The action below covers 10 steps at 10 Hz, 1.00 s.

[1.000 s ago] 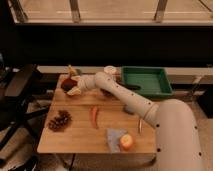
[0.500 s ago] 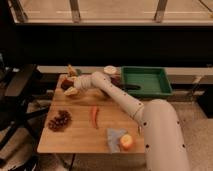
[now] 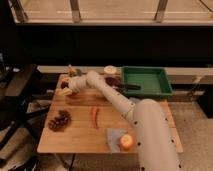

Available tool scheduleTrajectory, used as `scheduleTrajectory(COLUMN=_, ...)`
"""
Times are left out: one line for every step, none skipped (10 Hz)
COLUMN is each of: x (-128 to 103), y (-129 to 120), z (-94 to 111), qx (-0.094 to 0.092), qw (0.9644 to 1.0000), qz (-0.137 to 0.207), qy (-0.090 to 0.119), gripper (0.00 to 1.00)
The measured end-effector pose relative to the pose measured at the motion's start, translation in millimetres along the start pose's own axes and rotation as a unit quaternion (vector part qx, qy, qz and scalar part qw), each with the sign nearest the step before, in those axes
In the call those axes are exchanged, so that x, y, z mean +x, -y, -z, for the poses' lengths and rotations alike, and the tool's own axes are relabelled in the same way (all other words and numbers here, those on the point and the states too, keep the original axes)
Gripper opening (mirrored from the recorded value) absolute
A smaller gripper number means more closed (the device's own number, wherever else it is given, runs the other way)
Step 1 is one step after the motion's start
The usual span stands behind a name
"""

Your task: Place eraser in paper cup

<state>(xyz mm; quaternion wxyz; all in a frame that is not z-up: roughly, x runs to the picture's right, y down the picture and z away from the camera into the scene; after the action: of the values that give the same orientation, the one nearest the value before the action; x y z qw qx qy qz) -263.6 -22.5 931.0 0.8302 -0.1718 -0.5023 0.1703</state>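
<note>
Robotics lab or office: wooden table (image 3: 80, 136), black office chair (image 3: 22, 86), green tray (image 3: 148, 83), gripper (image 3: 65, 91) over the table's far-left corner.

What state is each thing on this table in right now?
claw: low over the table's far left corner.
paper cup: upright at the far edge, left of the green tray, away from the claw.
green tray: flat, far right.
red vegetable: lying flat mid-table.
orange fruit: resting on the blue cloth, near edge.
dark cluster: lying front left.

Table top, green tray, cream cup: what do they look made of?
Table top: wood, matte tan surface. Green tray: probably plastic, uniform colour, raised moulded rim. Cream cup: likely paper, matte, pale rim. Gripper is at the table's far left edge.
</note>
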Motion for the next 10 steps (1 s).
scheduleTrajectory(x=-1.6, y=-1.1, z=-2.1, qx=-0.003, qw=1.0, qz=0.002, qy=0.002, gripper=0.47)
scheduleTrajectory(x=-2.9, y=-2.9, z=-3.8, qx=-0.007, qw=1.0, qz=0.003, qy=0.005, gripper=0.35)
scheduleTrajectory(x=-3.1, y=-4.3, z=-3.6, qx=-0.009, qw=0.9999, qz=0.004, qy=0.005, gripper=0.25)
scheduleTrajectory(x=-2.4, y=-5.2, z=-1.1, qx=-0.01, qw=0.9999, qz=0.005, qy=0.004, gripper=0.15)
scheduleTrajectory(x=-2.3, y=-6.5, z=0.8, qx=-0.011, qw=0.9999, qz=0.006, qy=0.004, gripper=0.07)
scheduleTrajectory(x=-2.9, y=-8.1, z=4.5, qx=-0.011, qw=0.9999, qz=0.009, qy=0.003, gripper=0.01)
scheduleTrajectory(x=-4.1, y=-7.7, z=8.8, qx=-0.008, qw=0.9999, qz=0.013, qy=0.003, gripper=0.0)
scheduleTrajectory(x=-6.3, y=-6.6, z=13.2, qx=-0.004, qw=0.9999, qz=0.016, qy=0.002, gripper=0.0)
scheduleTrajectory(x=-9.0, y=-5.3, z=17.4, qx=0.0, qw=0.9998, qz=0.02, qy=0.003, gripper=0.0)
scheduleTrajectory(x=-12.9, y=-2.9, z=23.9, qx=0.007, qw=0.9996, qz=0.025, qy=0.004, gripper=0.0)
